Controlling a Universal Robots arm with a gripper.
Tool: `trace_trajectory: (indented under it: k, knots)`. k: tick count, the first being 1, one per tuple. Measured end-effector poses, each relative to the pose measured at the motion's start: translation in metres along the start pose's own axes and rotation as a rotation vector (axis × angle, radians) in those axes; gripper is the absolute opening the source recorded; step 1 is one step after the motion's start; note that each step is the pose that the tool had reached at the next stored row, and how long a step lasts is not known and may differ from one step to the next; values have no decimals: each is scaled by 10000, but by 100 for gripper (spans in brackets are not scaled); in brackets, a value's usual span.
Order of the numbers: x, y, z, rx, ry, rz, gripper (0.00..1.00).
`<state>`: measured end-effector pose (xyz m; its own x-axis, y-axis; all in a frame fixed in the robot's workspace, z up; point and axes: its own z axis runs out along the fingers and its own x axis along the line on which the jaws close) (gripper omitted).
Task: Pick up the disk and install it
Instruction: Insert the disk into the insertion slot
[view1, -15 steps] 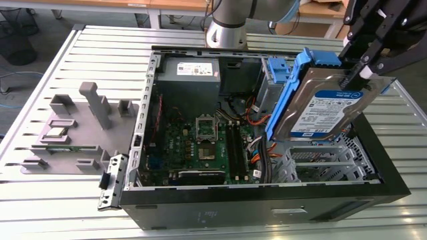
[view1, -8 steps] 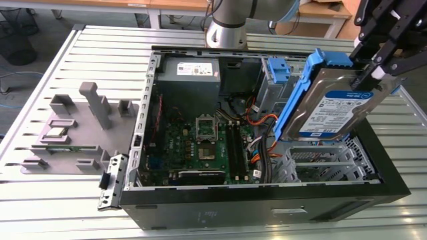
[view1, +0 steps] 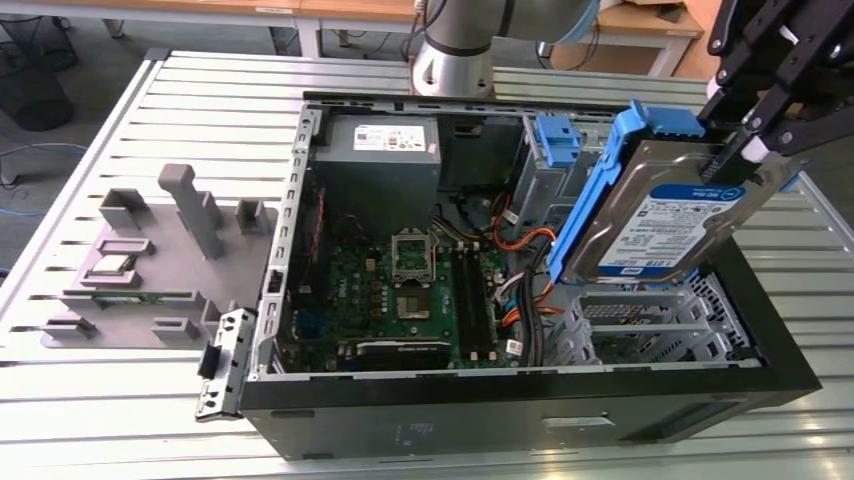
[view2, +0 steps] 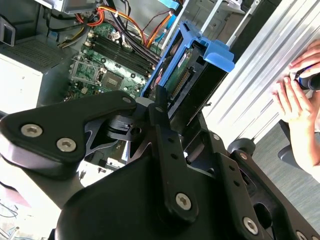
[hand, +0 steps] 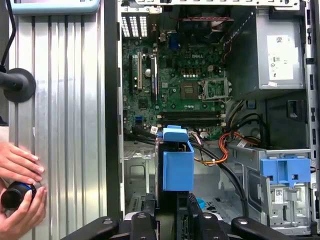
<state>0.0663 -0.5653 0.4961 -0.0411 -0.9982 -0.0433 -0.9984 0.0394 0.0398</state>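
- The hand (view1: 737, 158) is clenched on the disk (view1: 661, 225), pinching the drive's upper edge.
- The disk, silver and blue-edged, hangs in the air tilted on edge, with its printed label facing the near side.
- It is over the metal drive cage (view1: 641, 325) at the exterior view's right end of the open computer case (view1: 534, 390).
- Inside the case, the motherboard (view1: 400, 290) lies in the middle. The grey power supply (view1: 380, 150) is at the far side, and a bare blue bracket (view1: 557, 140) is near it.
- The case lies on a ribbed metal worktop (view1: 134, 420), with a grey fixture (view1: 160, 250) beside it at the exterior view's left.
- A person (hand: 20, 195) at the worktop's edge holds a small dark object.
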Motion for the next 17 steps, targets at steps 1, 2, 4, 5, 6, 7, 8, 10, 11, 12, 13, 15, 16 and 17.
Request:
trace_trajectory:
  k: [1,2,4,5,6,7,8,10,11,12,13,15,16,17]
  knots:
    - [0,0,4,0,-1,0,35]
    - [0,0,9,0,-1,0,35]
    - [0,0,9,0,-1,0,35]
    - [0,-1,12,0,-3,0,35]
    - [0,-1,16,0,-4,0,35]
    - [1,-1,20,0,-2,0,35]
    - [1,-1,26,0,-1,0,35]
    - [2,-2,41,0,-1,0,35]
    - [2,-2,50,0,-1,0,35]
    - [2,-2,57,0,-1,0,35]
    - [2,-3,63,0,-2,0,35]
    - [3,-3,71,0,-1,0,35]
    - [3,-3,75,0,-2,0,35]
    - [3,-3,78,0,-2,0,35]
